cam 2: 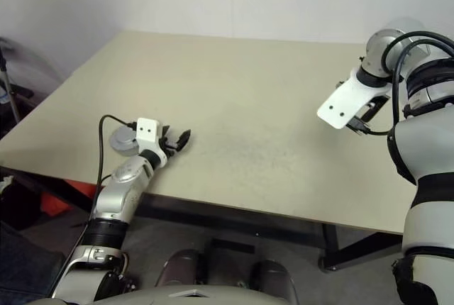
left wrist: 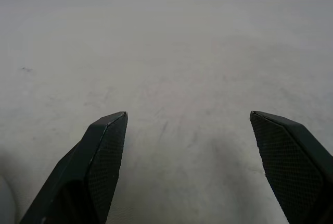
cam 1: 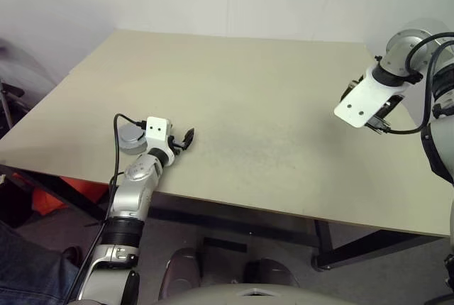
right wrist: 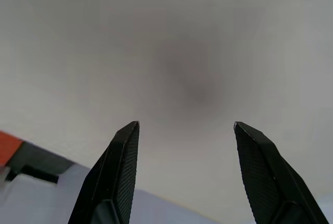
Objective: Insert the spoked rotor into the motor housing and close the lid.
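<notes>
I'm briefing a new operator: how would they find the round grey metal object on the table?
Start at the beige table and go to its near-left edge. There the round grey metal object lies flat beside the left gripper, behind the white camera block. It is the one loose item there.

Bench: wide flat top, pale beige and matte, on dark legs that show under its near edge.
Surface: faint scuffs and a slightly darker patch toward the middle.
Housing: a round silver-grey metal piece, the one thing lying on the bench, close to the near left corner; partly hidden, so its inside cannot be made out.
</notes>
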